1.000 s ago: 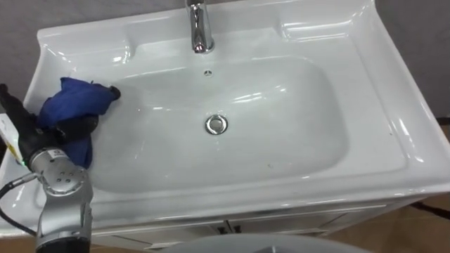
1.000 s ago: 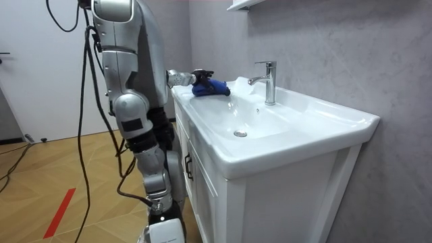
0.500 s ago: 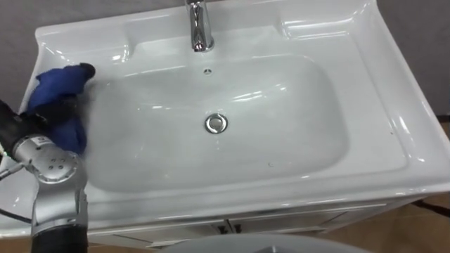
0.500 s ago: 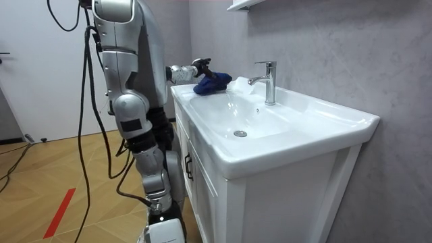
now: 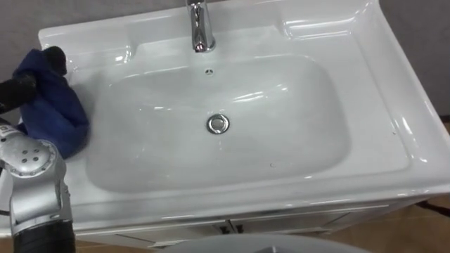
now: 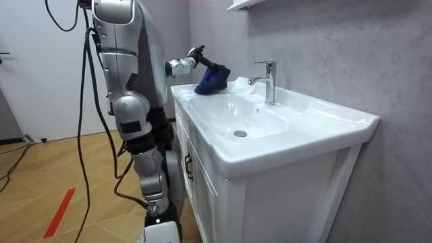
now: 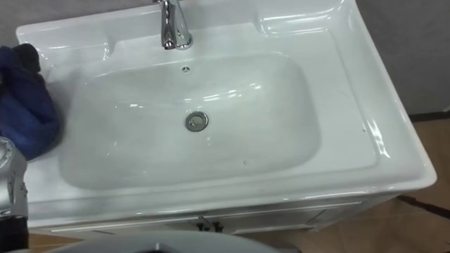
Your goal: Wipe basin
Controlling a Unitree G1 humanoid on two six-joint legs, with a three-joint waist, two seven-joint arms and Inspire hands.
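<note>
A white basin [image 5: 380, 105] lies below me, with a chrome faucet [image 5: 200, 28] at the back and a drain [image 5: 218, 124] in the middle of the bowl. My left hand [image 5: 14, 90] is over the left rim, its dark fingers open, with a bunched blue cloth [image 5: 53, 105] draped over them. The cloth hangs from the hand down to the rim. In the room view the left hand [image 6: 196, 54] is raised above the counter and the cloth [image 6: 210, 79] droops from it onto the far corner. In the right eye view the cloth [image 7: 24, 105] shows at the left edge.
I stand at the front of a white vanity cabinet [image 6: 270, 196] against a grey wall. A moulded soap recess [image 5: 316, 28] sits at the back right of the rim. Wooden floor [image 6: 61, 175] spreads behind me.
My left hand has gone from the bowl's left slope up and back to the left rim, and has risen, taking the blue cloth with it.
</note>
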